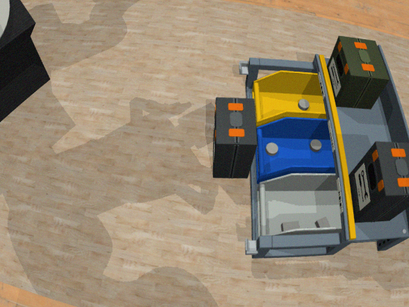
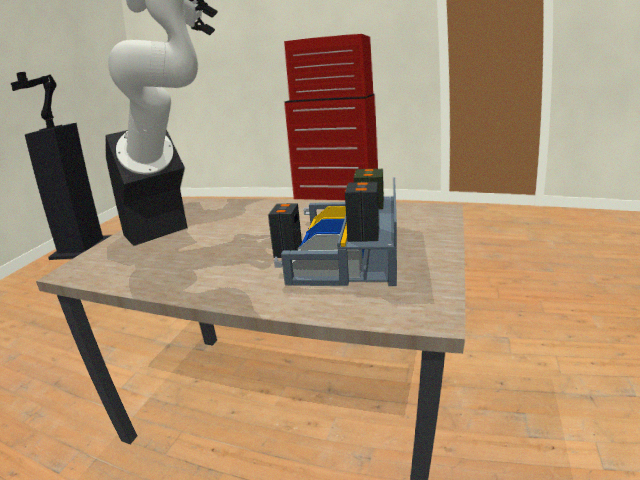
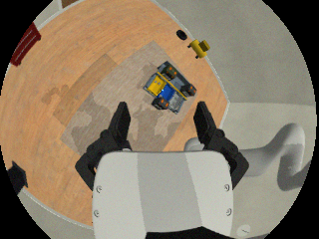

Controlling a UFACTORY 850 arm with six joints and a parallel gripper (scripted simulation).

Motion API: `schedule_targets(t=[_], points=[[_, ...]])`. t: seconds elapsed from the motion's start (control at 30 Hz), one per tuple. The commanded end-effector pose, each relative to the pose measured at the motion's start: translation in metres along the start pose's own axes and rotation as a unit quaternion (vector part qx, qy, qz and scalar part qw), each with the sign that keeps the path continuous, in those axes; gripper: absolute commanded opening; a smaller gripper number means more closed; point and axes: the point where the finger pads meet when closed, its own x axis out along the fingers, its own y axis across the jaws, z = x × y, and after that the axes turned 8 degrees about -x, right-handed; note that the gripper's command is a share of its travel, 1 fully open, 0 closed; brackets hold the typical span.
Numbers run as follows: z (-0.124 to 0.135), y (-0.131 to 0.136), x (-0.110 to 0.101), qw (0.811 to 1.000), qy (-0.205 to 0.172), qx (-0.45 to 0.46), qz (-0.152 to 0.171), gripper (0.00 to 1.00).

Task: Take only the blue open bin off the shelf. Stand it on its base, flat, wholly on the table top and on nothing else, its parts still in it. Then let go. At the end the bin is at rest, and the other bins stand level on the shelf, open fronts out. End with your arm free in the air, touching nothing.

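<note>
The blue open bin (image 1: 294, 159) (image 2: 329, 226) (image 3: 165, 93) sits in the middle of the shelf (image 1: 297, 240) (image 2: 315, 254), with two round grey parts inside. The yellow bin (image 1: 272, 105) (image 2: 334, 211) (image 3: 156, 85) is on one side of it, holding one round part. The light grey bin (image 1: 290, 204) (image 2: 321, 241) is on its other side, holding two blocky parts. All three look level, open fronts toward the robot side. My gripper (image 2: 212, 21) (image 3: 161, 109) is open and empty, high above the table (image 1: 165, 231) (image 2: 232, 316) and far from the bins.
A tall black case (image 1: 234, 151) (image 2: 281, 232) stands close before the blue and yellow bins' fronts. A green case (image 1: 356, 89) and another black case (image 1: 379, 198) (image 2: 361, 219) stand on the shelf's upper deck, behind a yellow-edged rail (image 1: 340, 151). A red cabinet (image 2: 330, 121) stands beyond the table.
</note>
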Motion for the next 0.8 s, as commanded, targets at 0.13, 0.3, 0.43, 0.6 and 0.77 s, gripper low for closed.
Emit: schedule_targets(t=[0.13, 0.3, 0.43, 0.6, 0.77], points=[[0.0001, -0.0001, 0.0009, 1.0, -0.011, -0.019, -0.021, 1.0], [0.0001, -0.0001, 0.0008, 0.997, -0.023, -0.051, -0.059, 1.0], [0.0, 0.0, 0.0008, 0.987, -0.043, -0.098, -0.117, 1.0], [0.0, 0.0, 0.0008, 0.987, -0.043, -0.098, -0.117, 1.0], [0.0, 0.0, 0.0008, 0.987, -0.043, -0.098, -0.117, 1.0]])
